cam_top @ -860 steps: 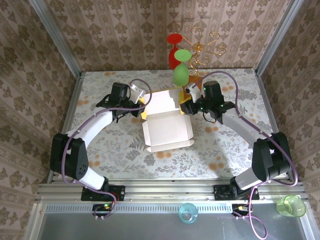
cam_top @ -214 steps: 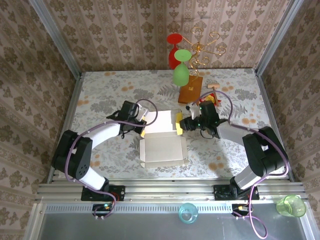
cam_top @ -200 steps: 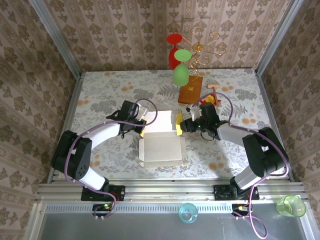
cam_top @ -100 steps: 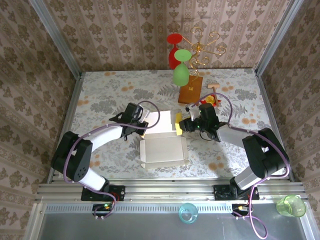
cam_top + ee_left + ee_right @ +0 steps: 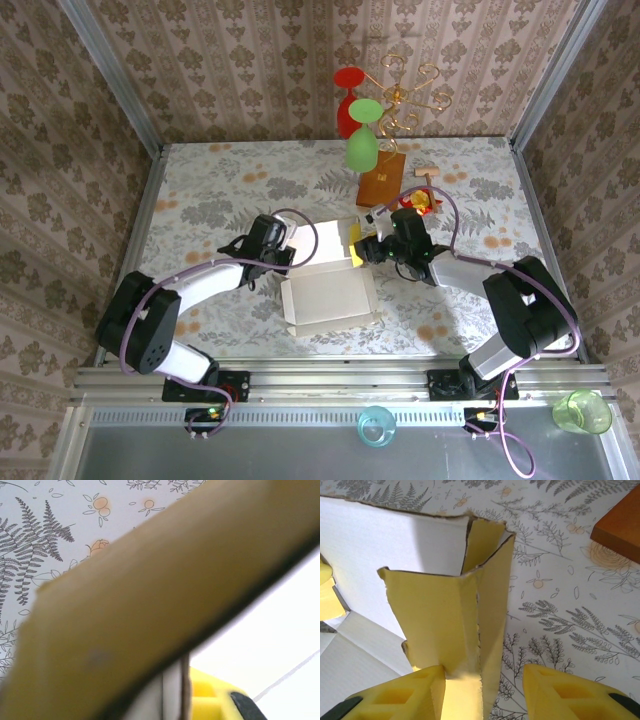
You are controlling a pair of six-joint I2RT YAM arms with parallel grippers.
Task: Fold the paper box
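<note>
Room: floral-print counter (image 5: 200, 190), patterned wallpaper on the walls all round.
Hard to see: my left wrist view is basically a blurry smear of yellow card right at the lens, so I can't tell whether my left pincer (image 5: 288, 250) is gripping anything.
Right pincer: my right pincer (image 5: 482, 676) is partly open, with a yellow flap (image 5: 445, 615) standing in the gap.
Box: the paper box (image 5: 330, 295) sits mid-counter between both pincers, white inside up, long axis left-right, far panel tipped up.

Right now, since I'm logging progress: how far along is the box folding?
Done: the paper box has a shallow tray with raised walls. In hand: the right fingers straddle a yellow side flap; the left fingers are at the opposite side. Left: the lid is open, untucked.
</note>
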